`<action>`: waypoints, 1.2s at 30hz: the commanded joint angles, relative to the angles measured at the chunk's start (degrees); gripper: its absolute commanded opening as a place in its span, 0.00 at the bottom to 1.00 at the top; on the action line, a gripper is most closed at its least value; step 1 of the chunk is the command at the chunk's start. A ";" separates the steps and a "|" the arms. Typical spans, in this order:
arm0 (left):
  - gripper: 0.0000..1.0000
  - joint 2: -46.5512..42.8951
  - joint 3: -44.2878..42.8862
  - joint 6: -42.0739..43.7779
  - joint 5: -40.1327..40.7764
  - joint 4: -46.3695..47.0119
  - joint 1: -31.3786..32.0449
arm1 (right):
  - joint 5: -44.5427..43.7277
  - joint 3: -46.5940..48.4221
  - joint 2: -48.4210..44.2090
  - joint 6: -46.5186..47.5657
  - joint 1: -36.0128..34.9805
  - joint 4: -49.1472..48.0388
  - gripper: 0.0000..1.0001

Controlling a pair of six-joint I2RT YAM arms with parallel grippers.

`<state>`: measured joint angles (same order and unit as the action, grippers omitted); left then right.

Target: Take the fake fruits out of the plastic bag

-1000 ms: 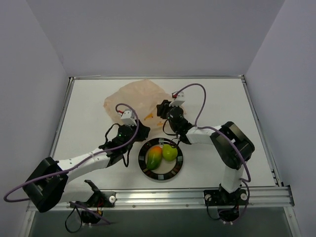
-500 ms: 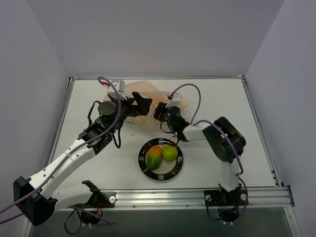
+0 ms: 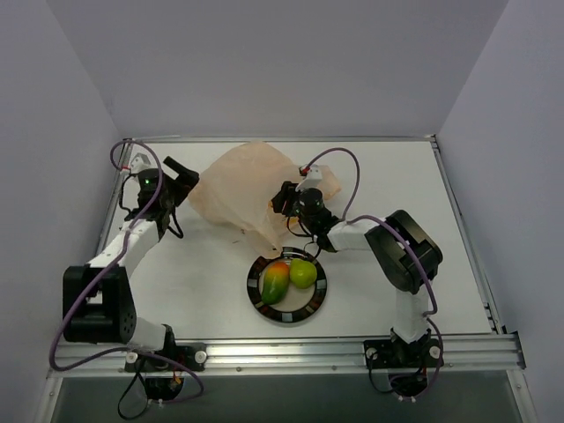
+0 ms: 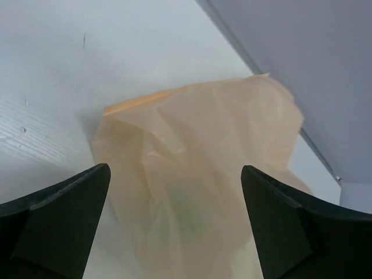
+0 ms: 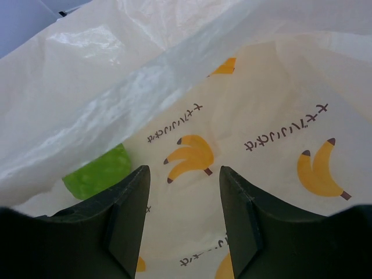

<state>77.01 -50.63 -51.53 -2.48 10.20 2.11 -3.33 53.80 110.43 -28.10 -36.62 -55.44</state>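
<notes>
Nearest to me, the plate (image 3: 319, 300) carries two of the fake fruits, the mango-shaped fruit (image 3: 275, 281) and a round green fruit (image 3: 304, 273) touching side by side, so I judge the job two-thirds done with one piece left to fetch. Just beyond the plate, my right gripper (image 3: 280, 199) sits at the mouth of the plastic bag (image 3: 238, 189), its fingers parted with nothing clamped between them. Its wrist camera looks into the plastic bag (image 5: 261, 116), across a banana-printed inner wall. Low on the left of that view lies the third fruit (image 5: 97, 172), a light-green patch partly veiled by a fold of film. Farther out to the left, my left gripper (image 3: 182, 172) hovers by the bag's left end with its fingers spread wide, holding nothing, and the crumpled plastic bag (image 4: 197, 151) lies on the table (image 4: 52, 70) ahead of it. The step in hand, as I read it, is reaching for that last fruit. Next I would need to steer the right fingers left and deeper so they straddle the fruit rather than the loose film, perhaps with the left gripper pinning the bag's far end. From above the third fruit is hidden entirely under the plastic. I cannot tell its full shape, nor whether the upper layer rests on my right fingers.
</notes>
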 commanded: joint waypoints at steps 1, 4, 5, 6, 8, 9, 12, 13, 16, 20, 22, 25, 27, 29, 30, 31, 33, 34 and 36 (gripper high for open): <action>0.94 5.41 -2.98 -5.42 -8.06 7.99 -1.84 | 1.05 1.66 -3.38 -0.03 -0.03 -1.07 0.47; 0.94 10.95 -4.56 -6.39 -9.30 11.07 -1.84 | 1.49 1.75 -3.03 0.06 -0.03 -0.99 0.47; 0.94 12.10 -4.82 -6.65 -9.21 12.55 -1.85 | 1.66 1.83 -2.94 0.06 -0.03 -0.90 0.47; 0.94 14.63 -5.18 -7.00 -9.56 13.44 -1.85 | 1.84 2.01 -2.94 0.06 -0.03 -0.90 0.47; 0.94 18.94 -5.53 -8.58 -10.96 16.68 -1.85 | 2.10 2.18 -2.68 0.06 -0.12 -0.81 0.47; 0.94 20.18 -5.79 -9.37 -11.05 17.74 -1.85 | 2.19 2.27 -2.59 -0.03 -0.12 -0.72 0.47; 0.85 25.19 -7.11 -11.48 -11.84 23.01 -1.85 | 2.37 2.45 -2.24 -0.20 -0.20 -0.72 0.47; 0.74 26.42 -8.59 -12.71 -12.45 24.51 -1.76 | 2.54 2.28 -1.89 -0.20 -0.20 -0.72 0.47; 0.21 29.51 -11.06 -13.25 -13.69 26.81 -1.85 | 2.72 2.27 -1.01 -0.73 -0.38 -1.16 0.48; 0.02 27.77 -12.65 -11.93 -15.18 26.71 -0.53 | 5.18 1.83 -0.92 -0.29 -0.73 -2.30 0.52; 0.02 26.00 -12.04 -11.49 -15.88 26.81 1.04 | 7.11 1.75 -0.83 0.41 -0.73 -2.83 0.58; 0.02 23.10 -10.72 -11.05 -17.29 26.81 3.42 | 10.17 1.83 -0.92 1.55 -0.73 -3.09 0.66; 0.02 22.22 -10.28 -11.22 -17.91 26.89 4.48 | 11.41 2.18 -0.83 2.17 -0.65 -2.75 0.73; 0.02 22.48 -10.36 -11.93 -20.62 28.12 5.80 | 12.38 2.71 -0.31 2.52 -0.56 -1.35 0.78; 0.02 22.57 -10.45 -11.93 -20.98 28.38 6.15 | 12.65 3.67 0.39 2.78 -0.64 -0.47 0.82; 0.02 22.65 -10.71 -11.67 -21.07 28.39 6.41 | 13.00 4.20 0.75 3.22 -0.56 0.24 0.84; 0.02 23.27 -11.50 -10.88 -20.99 26.72 6.59 | 14.23 4.82 1.97 3.14 -0.56 0.42 0.89; 0.02 23.71 -12.29 -11.14 -21.25 26.37 6.59 | 14.67 5.00 2.33 2.96 -0.56 0.59 0.90; 0.02 25.37 -13.17 -11.66 -22.30 27.24 6.59 | 14.67 5.35 3.12 2.87 -0.56 1.04 0.96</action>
<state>101.78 -60.14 -63.18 -22.52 35.70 9.28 9.30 56.97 112.14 -26.11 -36.84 -54.41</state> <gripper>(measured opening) 0.028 0.933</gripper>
